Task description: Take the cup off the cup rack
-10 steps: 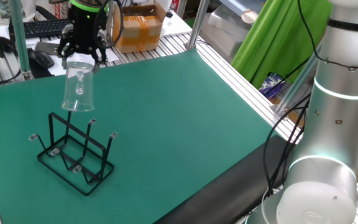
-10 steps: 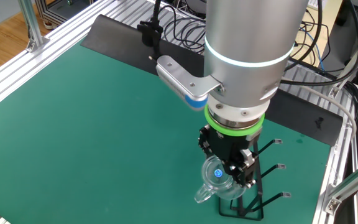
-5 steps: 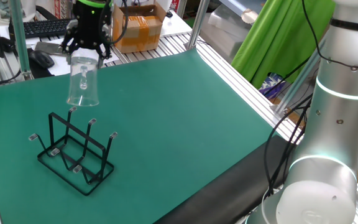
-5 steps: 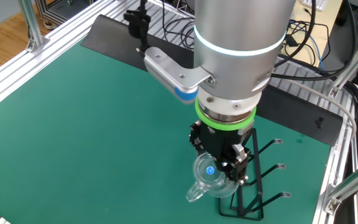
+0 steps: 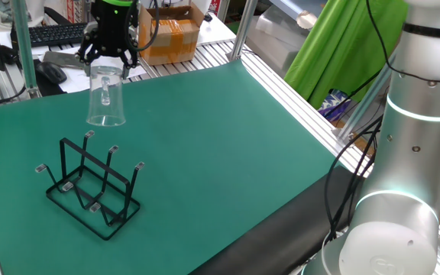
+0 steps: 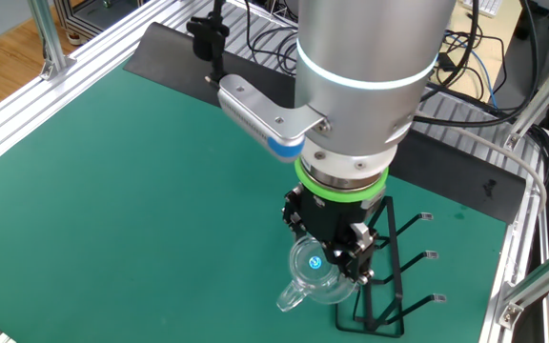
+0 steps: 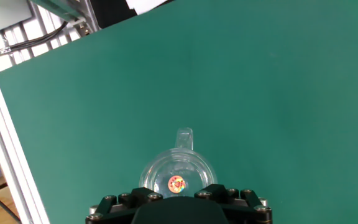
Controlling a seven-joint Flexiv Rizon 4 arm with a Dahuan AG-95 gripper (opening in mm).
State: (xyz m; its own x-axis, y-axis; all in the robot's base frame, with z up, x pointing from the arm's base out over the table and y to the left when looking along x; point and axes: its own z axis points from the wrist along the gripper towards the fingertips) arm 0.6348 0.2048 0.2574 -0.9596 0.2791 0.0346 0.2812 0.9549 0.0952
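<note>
The clear cup (image 5: 105,98) hangs upside down from my gripper (image 5: 107,67), which is shut on its base. It is lifted free, above and a little behind the black wire cup rack (image 5: 90,183), clear of the prongs. In the other fixed view the cup (image 6: 310,272) sits under the gripper (image 6: 330,255), just left of the rack (image 6: 398,276). In the hand view I look down through the cup (image 7: 178,177), which has a small handle and a round sticker on its bottom, between my fingers; the rack is out of that view.
The green mat (image 5: 205,137) covers the table. Aluminium rails (image 5: 296,92) run along its edges. A cardboard box (image 5: 170,30) and a keyboard (image 5: 52,34) lie beyond the far edge. The robot's base (image 5: 403,153) stands at the right.
The gripper has carried the cup upward and away from the rack; the cup's rim now hangs clear above the prong tips.
</note>
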